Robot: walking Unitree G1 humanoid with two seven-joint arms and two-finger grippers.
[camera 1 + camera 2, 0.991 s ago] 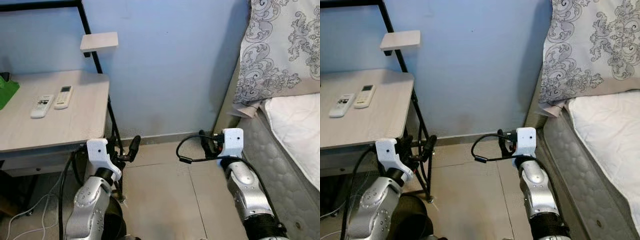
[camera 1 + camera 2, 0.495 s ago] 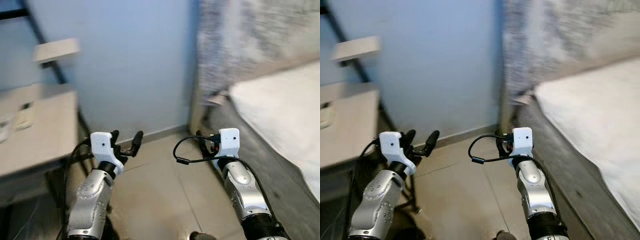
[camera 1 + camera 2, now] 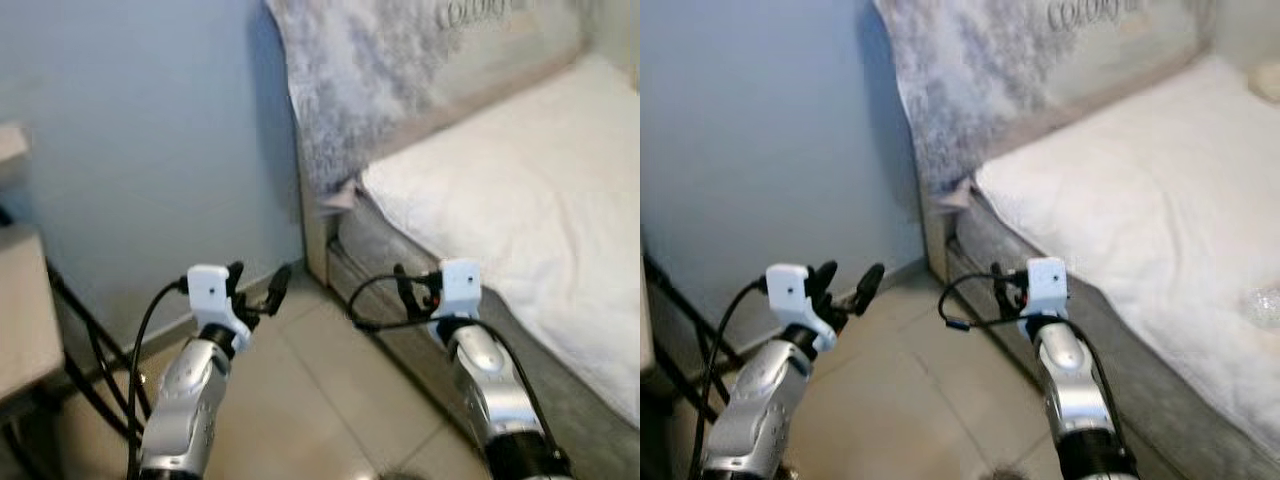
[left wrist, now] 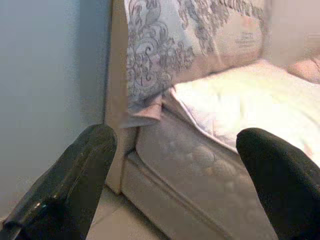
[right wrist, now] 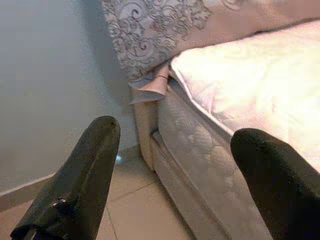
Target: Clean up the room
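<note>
both arms are raised in front of the body over the tiled floor (image 3: 300,400), nothing carried. left gripper (image 3: 258,292): jaws apart, empty, with black fingers (image 4: 70,185) spread wide in the left wrist view. right gripper (image 3: 412,290): jaws also apart and empty, fingers (image 5: 80,185) well separated in the right wrist view. a black cable (image 3: 365,300) loops off the right wrist.

beyond the left gripper: a plain blue wall (image 3: 150,150). at the far left edge, a sliver of the worktop (image 3: 20,320) with dark frame legs beneath it.

beyond the right gripper: the bed (image 3: 400,250), with its quilted mattress side just beside the right forearm. a white sheet (image 3: 520,200) covers the top. past that, a grey patterned pillow (image 3: 370,90) leans at the head of the bed against the wall, its long axis running along the headboard, away to the right.

no loose item to tidy can be made out on the floor or near the grippers; the head views are blurred. judgement: the step in hand is searching, and the bed is the likely work area. it lies ahead and to the right, so the right arm is the nearer one. a small pale object (image 3: 1268,80) at the far right edge of the bed is too blurred to name.
</note>
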